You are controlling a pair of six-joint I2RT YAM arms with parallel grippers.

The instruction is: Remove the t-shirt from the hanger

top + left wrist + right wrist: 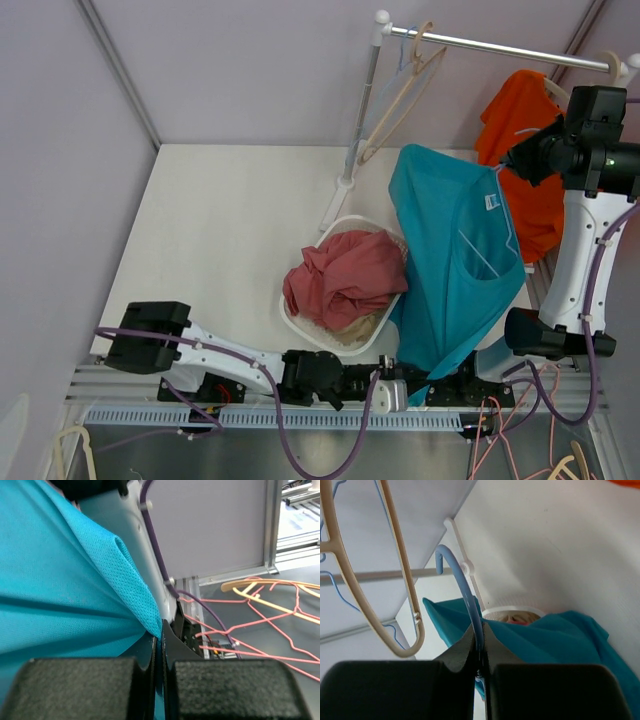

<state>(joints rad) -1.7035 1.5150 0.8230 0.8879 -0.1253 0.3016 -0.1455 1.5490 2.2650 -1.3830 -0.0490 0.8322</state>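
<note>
The teal t-shirt (pixel 455 260) is stretched between my two grippers at the right of the table. My right gripper (pixel 510 165) is raised and shut on the blue hanger's hook (pixel 462 585), which rises from between its jaws (pixel 479 640). The shirt (pixel 545 635) hangs below it. My left gripper (pixel 412 385) is raised at the table's near edge, shut on the shirt's bottom edge. The left wrist view shows teal fabric (pixel 60 580) pinched between the closed jaws (pixel 162 645). The rest of the hanger is partly hidden inside the shirt.
A white basket (pixel 345 222) holding a pink garment (pixel 345 280) sits mid-table beside the shirt. A rail (pixel 500 45) on a white stand (pixel 360 110) carries a beige hanger (pixel 405 90) and an orange shirt (pixel 520 130). Loose hangers (pixel 270 587) lie beyond the table's near edge.
</note>
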